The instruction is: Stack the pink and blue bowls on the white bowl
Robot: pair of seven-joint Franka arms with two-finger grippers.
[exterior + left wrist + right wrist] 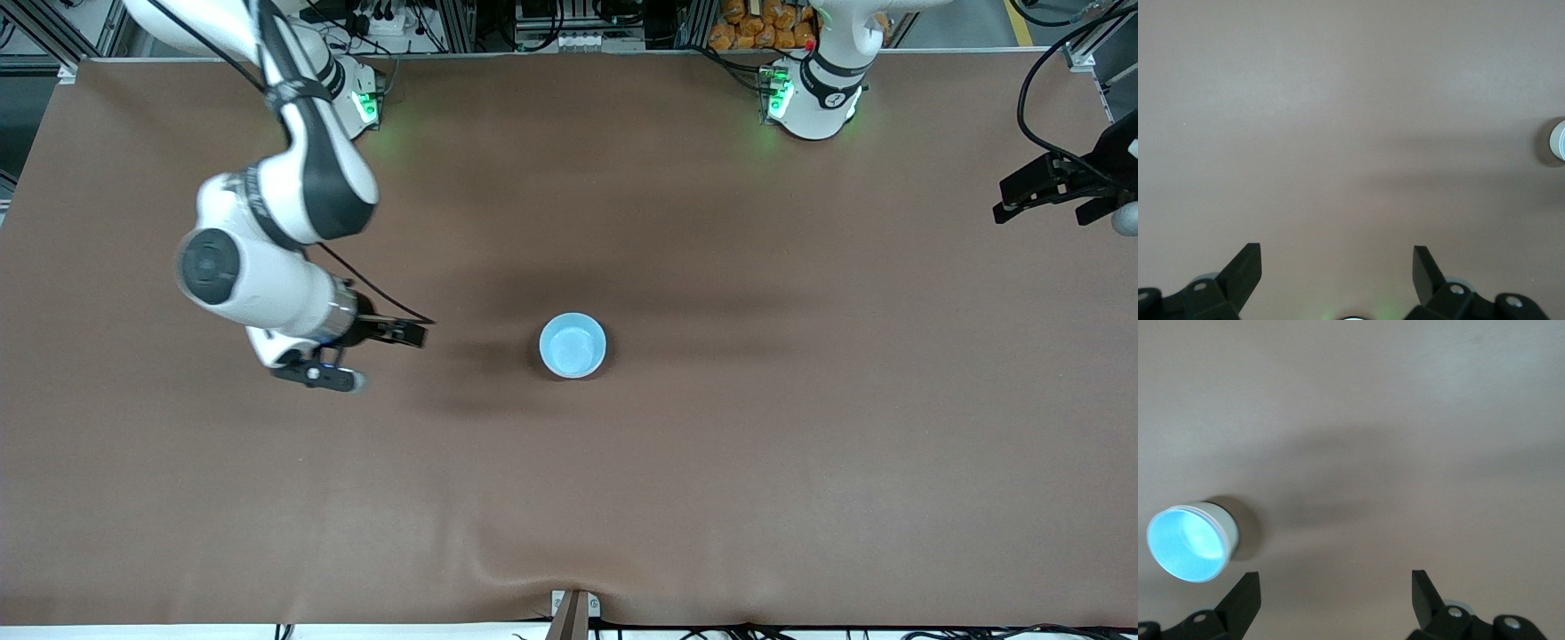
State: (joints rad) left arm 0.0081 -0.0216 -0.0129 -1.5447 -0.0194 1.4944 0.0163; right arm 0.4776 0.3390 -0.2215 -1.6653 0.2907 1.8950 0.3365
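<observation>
- Nearest the front camera among the things I can see is the blue bowl (573, 345), sitting upright on the brown worktop (622, 498) about midway between the two arms' ends.
- From the right wrist view I see the blue bowl (1188, 542) nested inside a white bowl (1229, 523), whose pale outer wall shows around and under the blue rim.
- I cannot make out a pink bowl in any view; if one lies between the blue and the white, it is hidden.
- My right gripper (373, 356) hangs over bare worktop toward the right arm's end, beside the stack and well apart from it.
- Its fingers (1245, 597) are spread wide with nothing between them, only worktop showing in the gap.
- My left gripper (1036, 191) is up over the worktop's edge at the left arm's end, well apart from the bowls, and that arm waits there.
- In the left wrist view its fingers (1245, 267) are likewise spread apart and hold nothing.
- At the edge of the left wrist view I catch a sliver of the stack, the white bowl (1558, 140) with its shadow beside it.
- A soft dark shadow lies on the worktop around the stack.
</observation>
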